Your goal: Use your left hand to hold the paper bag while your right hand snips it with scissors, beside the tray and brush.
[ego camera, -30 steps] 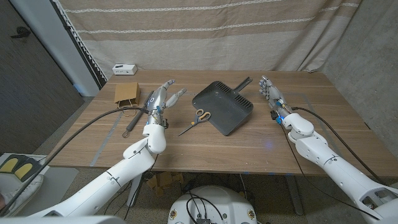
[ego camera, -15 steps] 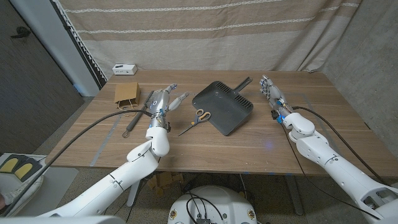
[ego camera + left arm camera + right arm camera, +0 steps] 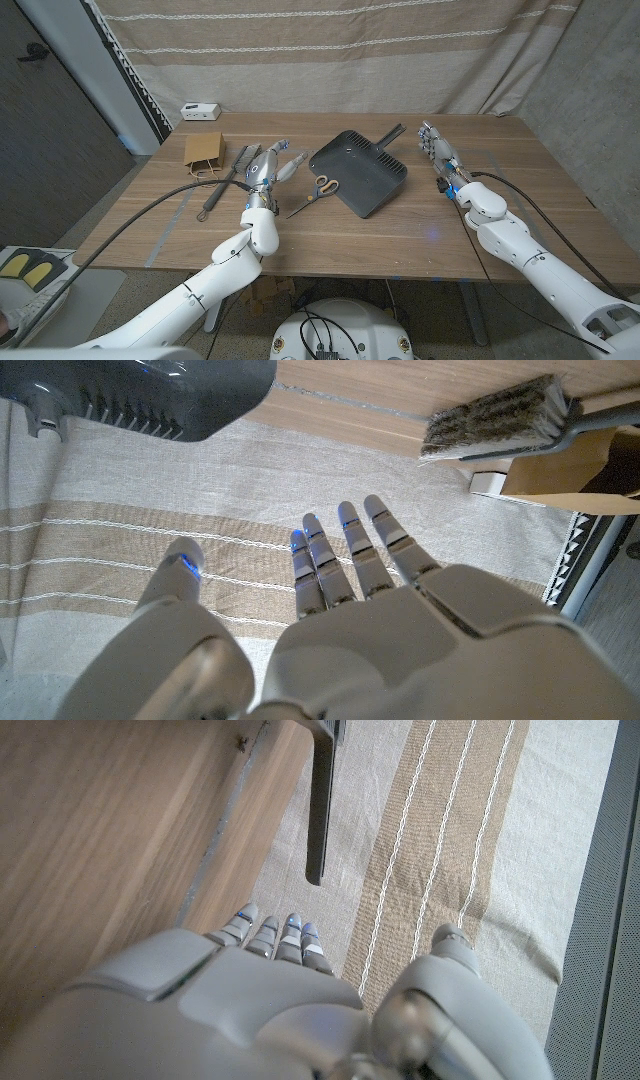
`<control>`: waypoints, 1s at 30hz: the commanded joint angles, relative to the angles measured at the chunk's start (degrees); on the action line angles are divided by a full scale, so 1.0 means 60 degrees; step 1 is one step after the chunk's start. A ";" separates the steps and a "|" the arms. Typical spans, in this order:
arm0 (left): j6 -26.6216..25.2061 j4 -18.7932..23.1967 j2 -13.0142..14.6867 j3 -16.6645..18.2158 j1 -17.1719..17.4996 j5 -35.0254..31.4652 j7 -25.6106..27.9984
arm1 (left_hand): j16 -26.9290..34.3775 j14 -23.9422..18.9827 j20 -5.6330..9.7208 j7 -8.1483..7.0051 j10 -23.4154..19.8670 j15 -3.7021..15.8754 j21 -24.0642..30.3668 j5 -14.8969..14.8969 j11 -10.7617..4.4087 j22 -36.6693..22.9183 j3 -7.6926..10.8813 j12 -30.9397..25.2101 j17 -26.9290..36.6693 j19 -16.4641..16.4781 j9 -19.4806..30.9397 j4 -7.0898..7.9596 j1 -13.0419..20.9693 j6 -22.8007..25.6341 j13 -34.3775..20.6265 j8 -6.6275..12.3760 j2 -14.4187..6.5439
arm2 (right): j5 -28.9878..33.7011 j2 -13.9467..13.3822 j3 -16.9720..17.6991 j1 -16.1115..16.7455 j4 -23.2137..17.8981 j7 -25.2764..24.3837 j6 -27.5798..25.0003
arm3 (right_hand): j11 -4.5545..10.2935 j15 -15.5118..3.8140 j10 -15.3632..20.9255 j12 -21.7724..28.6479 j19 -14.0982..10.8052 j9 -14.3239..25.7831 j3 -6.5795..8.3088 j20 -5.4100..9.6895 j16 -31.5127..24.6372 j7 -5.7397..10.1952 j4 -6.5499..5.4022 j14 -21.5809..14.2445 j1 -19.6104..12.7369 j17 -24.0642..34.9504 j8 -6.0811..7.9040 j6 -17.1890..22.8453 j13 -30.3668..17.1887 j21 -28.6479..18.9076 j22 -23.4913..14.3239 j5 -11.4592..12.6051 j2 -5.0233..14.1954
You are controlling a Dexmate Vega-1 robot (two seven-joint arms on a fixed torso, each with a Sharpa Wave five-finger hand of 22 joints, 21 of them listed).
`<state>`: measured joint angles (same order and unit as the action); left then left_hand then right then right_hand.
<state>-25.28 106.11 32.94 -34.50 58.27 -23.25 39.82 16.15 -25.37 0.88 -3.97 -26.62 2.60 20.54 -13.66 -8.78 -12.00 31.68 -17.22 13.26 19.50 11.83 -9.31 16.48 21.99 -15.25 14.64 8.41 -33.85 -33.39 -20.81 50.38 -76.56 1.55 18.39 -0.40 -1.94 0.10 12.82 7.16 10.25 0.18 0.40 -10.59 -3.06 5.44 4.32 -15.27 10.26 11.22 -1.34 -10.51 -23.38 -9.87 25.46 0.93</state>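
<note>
A brown paper bag [image 3: 204,151] lies at the far left of the table, its edge also in the left wrist view [image 3: 570,465]. Scissors [image 3: 316,191] with tan handles lie on the wood at the front left edge of the dark tray [image 3: 358,167]. A brush [image 3: 228,172] with a long handle lies between bag and tray; its bristles [image 3: 495,426] show in the left wrist view. My left hand [image 3: 267,162] hovers open between brush and scissors, fingers spread and holding nothing. My right hand [image 3: 437,149] stands open to the right of the tray, empty.
A small white box [image 3: 201,110] sits at the table's far left corner. A striped curtain [image 3: 330,50] hangs behind the table. The tray's handle [image 3: 322,795] points toward the far table edge near my right hand. Bare wood [image 3: 400,240] stretches along the near edge.
My left hand has drifted right, away from the bag and toward the scissors. The right hand has stayed in place.
</note>
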 commanded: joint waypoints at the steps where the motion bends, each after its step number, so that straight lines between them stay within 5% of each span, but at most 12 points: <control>1: -0.0728 0.0096 -0.0135 -0.0265 -0.0093 -0.0273 -0.0005 | 0.0120 -0.0205 -0.0011 -0.0491 -0.0144 0.0946 0.0086 0.0052 -0.0054 -0.0085 0.0073 -0.0119 0.0099 0.0107 0.0075 -0.0008 0.0195 0.0128 -0.0109 0.0100 0.0022 | -0.0019 -0.0029 0.0028 0.0024 0.0006 0.0079 0.0065 | -0.0027 0.0004 -0.0042 -0.0016 -0.0018 0.0044 -0.0070 -0.0023 -0.0027 0.0004 0.0031 0.0060 -0.0091 0.0028 -0.0023 -0.0034 -0.0036 0.0053 -0.0034 0.0082 -0.0017; 24: -0.1458 0.0198 -0.0035 -0.0584 -0.0203 -0.0247 -0.0476 | -0.0008 0.0108 -0.0078 -0.0076 0.0162 0.1068 0.0160 0.0171 0.0119 -0.0126 0.0006 -0.0024 0.0178 0.0184 0.0189 -0.0031 0.0301 0.0391 -0.0272 0.0246 0.0206 | 0.0041 -0.0025 0.0021 0.0024 0.0014 0.0055 0.0118 | -0.0013 -0.0045 -0.0060 -0.0034 -0.0069 0.0046 -0.0086 -0.0031 -0.0024 0.0112 0.0086 0.0066 -0.0208 0.0023 -0.0046 -0.0131 -0.0038 0.0147 -0.0036 0.0124 0.0006; 30: -0.1491 0.0007 -0.0071 -0.0711 -0.0319 -0.0258 -0.0485 | -0.0019 -0.0168 0.0535 -0.0036 0.0018 0.1274 0.0330 0.0236 0.0081 -0.0028 -0.0087 -0.0024 0.0016 0.0778 0.0252 -0.0062 0.0419 0.0531 -0.0268 0.0312 0.0282 | 0.0049 -0.0043 0.0049 0.0081 -0.0075 -0.0028 0.0111 | 0.0131 -0.0088 -0.0057 -0.0037 -0.0087 0.0046 -0.0083 -0.0033 -0.0013 0.0167 0.0124 0.0093 -0.0293 0.0021 -0.0044 -0.0160 -0.0038 0.0196 -0.0036 0.0148 0.0023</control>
<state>-33.20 107.56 32.68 -37.59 57.26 -24.93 37.62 16.09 -25.00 2.31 -4.09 -25.71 2.55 21.77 -12.44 -8.17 -12.35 31.40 -17.43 13.75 22.34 12.94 -9.58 18.43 24.36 -16.65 16.13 9.77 -33.79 -33.71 -20.51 50.72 -76.76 1.81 18.97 0.01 -1.94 -0.32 12.82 6.83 10.25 -0.23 0.10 -10.60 -2.44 5.85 4.31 -16.32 10.26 11.00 -1.96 -10.51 -22.32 -10.02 25.91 1.07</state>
